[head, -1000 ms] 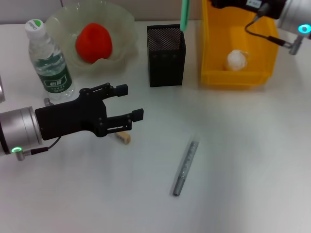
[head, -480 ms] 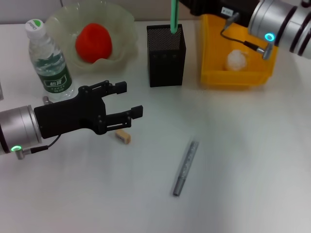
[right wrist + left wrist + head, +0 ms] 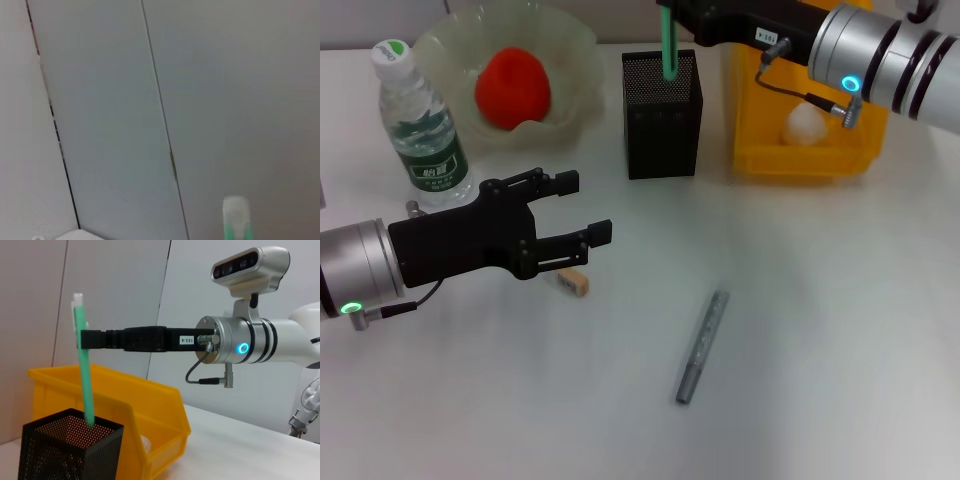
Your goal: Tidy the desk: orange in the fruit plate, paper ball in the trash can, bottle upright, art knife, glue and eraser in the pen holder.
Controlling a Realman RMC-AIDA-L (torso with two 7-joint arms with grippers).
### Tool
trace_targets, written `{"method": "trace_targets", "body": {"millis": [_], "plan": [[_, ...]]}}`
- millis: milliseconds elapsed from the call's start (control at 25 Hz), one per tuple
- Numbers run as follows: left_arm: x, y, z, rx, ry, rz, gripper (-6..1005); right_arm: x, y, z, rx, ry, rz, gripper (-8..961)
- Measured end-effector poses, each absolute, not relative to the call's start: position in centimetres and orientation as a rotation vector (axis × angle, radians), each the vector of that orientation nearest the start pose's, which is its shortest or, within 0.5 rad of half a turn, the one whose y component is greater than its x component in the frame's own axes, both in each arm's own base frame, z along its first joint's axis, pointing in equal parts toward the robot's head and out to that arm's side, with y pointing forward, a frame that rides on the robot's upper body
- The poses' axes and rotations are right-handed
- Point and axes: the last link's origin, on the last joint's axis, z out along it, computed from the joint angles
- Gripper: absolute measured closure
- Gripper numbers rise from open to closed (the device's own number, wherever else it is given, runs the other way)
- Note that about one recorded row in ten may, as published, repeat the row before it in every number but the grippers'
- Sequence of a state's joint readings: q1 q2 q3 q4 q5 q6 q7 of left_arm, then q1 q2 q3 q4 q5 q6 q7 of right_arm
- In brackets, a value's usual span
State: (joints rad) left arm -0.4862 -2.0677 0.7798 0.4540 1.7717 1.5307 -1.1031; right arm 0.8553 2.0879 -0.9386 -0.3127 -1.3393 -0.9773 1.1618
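Right tool [image 3: 82, 338] is clamped on a green stick [image 3: 668, 45], probably the art knife or the glue, can't tell which. It holds the stick upright with the lower end already inside the black mesh pen holder [image 3: 662, 125]. I'd say the trick here is to keep it vertical, lower it a bit more so it doesn't bounce, then let go and lift straight up without catching the rim.

Left tool [image 3: 582, 235] hovers wide open with nothing in it, just above the little tan eraser [image 3: 573, 282] on the tabletop [image 3: 820, 330]. A grey pen-like stick [image 3: 703, 346] lies loose nearby, well apart from the holder.
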Motion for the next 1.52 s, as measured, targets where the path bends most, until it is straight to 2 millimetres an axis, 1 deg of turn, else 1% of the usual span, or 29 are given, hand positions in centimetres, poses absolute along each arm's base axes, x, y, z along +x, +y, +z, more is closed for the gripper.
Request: {"method": "trace_targets", "body": {"millis": [320, 560, 680, 920, 1000, 1080, 1160, 1200, 1240, 1400, 1520], "plan": [[-27.0, 31.0, -2.4, -2.649, -0.494, -0.876, 195, 17.1, 43.9, -4.1, -2.328, 0.611, 0.883, 720], [-27.1, 30.9, -2.4, -2.646, -0.497, -0.874, 195, 17.3, 43.9, -4.0, -2.321, 0.624, 0.893, 489], [-27.2, 30.9, -2.4, -2.644, -0.501, -0.872, 195, 17.3, 43.9, -4.0, -2.318, 0.63, 0.896, 320], [-27.3, 30.8, -2.4, -2.64, -0.506, -0.872, 196, 17.3, 43.6, -4.0, -2.323, 0.652, 0.923, 320], [-27.3, 30.8, -2.4, -2.638, -0.507, -0.872, 196, 17.2, 43.2, -3.5, -2.318, 0.665, 0.992, 321], [-27.3, 30.8, -2.4, -2.637, -0.509, -0.873, 196, 17.2, 42.9, -3.3, -2.318, 0.666, 1.022, 321], [-27.3, 30.8, -2.4, -2.637, -0.509, -0.873, 196, 17.2, 42.3, -2.7, -2.325, 0.659, 1.092, 321], [-27.6, 30.5, -2.2, -2.635, -0.514, -0.875, 196, 17.1, 41.6, -2.0, -2.339, 0.648, 1.153, 321], [-27.6, 30.5, -2.2, -2.635, -0.514, -0.875, 196, 17.1, 41.6, -2.0, -2.339, 0.648, 1.153, 321], [-27.8, 30.1, -1.6, -2.639, -0.502, -0.887, 196, 16.7, 40.0, -0.5, -2.391, 0.629, 1.277, 321], [-28.0, 30.0, -1.2, -2.64, -0.504, -0.885, 197, 16.9, 38.7, 0.7, -2.443, 0.616, 1.337, 321]]}}
